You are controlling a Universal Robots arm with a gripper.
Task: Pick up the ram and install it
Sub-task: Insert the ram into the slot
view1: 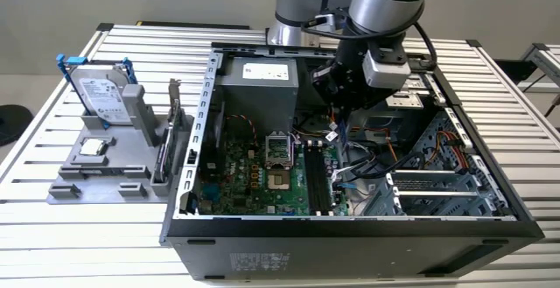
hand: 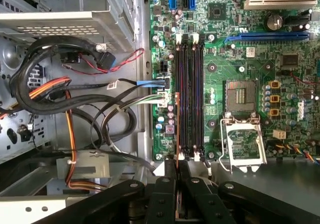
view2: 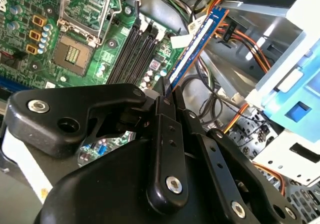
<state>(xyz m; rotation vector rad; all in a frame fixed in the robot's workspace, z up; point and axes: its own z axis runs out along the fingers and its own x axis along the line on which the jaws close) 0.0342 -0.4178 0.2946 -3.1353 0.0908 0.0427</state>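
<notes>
The ram (view2: 199,38) is a thin blue circuit-board stick, and my gripper (view2: 167,91) is shut on one end of it. The stick juts out past the fingertips over the open computer case. In the first wrist view the ram (hand: 177,129) shows edge-on as a thin line rising from the gripper (hand: 177,166), just beside the black memory slots (hand: 189,94) and roughly parallel to them. The slots (view2: 132,49) sit on the green motherboard (view1: 254,176). In the exterior view the gripper (view1: 337,107) hangs inside the case, above the slots (view1: 317,180).
A bundle of black, orange and blue cables (hand: 75,99) lies beside the slots. The open processor socket (hand: 241,96) is on their other side. A grey fixture (view1: 105,163) at the exterior view's left holds a hard drive (view1: 101,94) and a square processor chip (view1: 94,147).
</notes>
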